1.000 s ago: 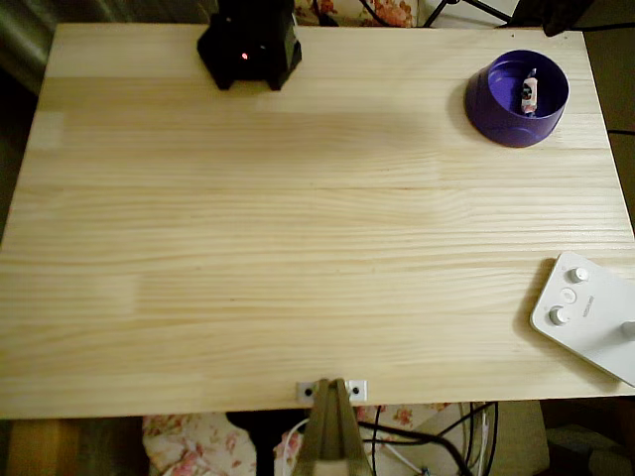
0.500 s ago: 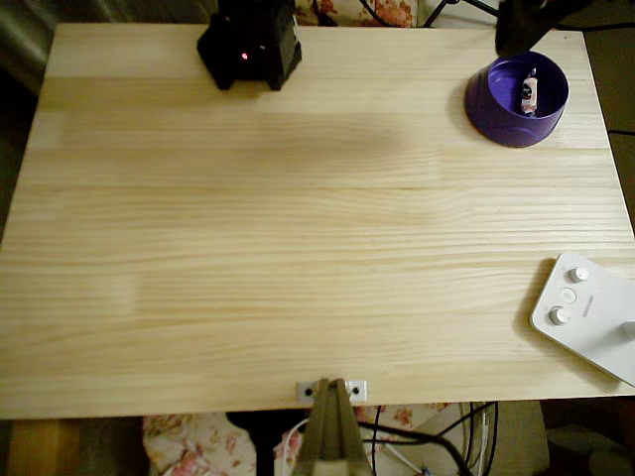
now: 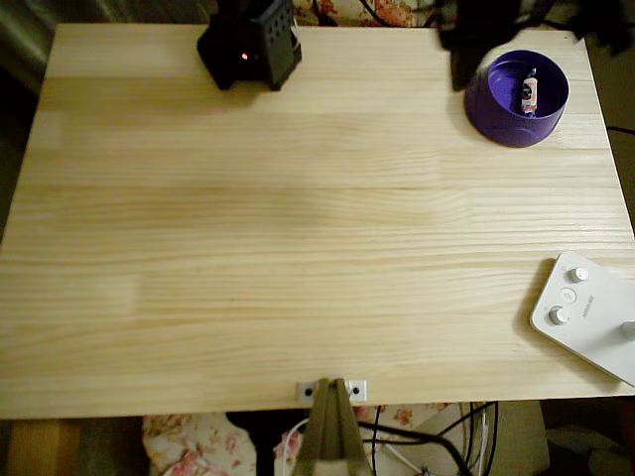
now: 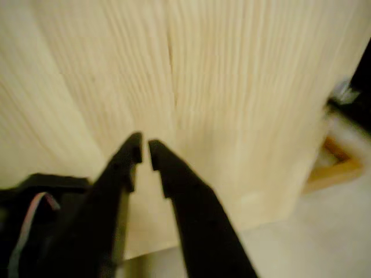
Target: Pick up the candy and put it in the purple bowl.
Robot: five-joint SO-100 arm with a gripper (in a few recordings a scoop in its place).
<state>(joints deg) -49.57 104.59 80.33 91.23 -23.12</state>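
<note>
Already the candy (image 3: pixel 528 92) lies inside the purple bowl (image 3: pixel 493 111), so I would only lift my empty, nearly closed fingers (image 4: pixel 131 152) away above the desk (image 3: pixel 298 248), not touching the bowl.

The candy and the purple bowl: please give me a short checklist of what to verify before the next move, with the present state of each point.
1. The candy lies inside the purple bowl: ok.
2. The bowl stands upright on the table, near its far right corner in the overhead view: ok.
3. The gripper holds nothing, its tips nearly together with only bare wood between them: ok.
4. Whether the gripper has fully left the space above the bowl: cannot tell.
5. The white device with knobs lies apart from the bowl: ok.
</note>
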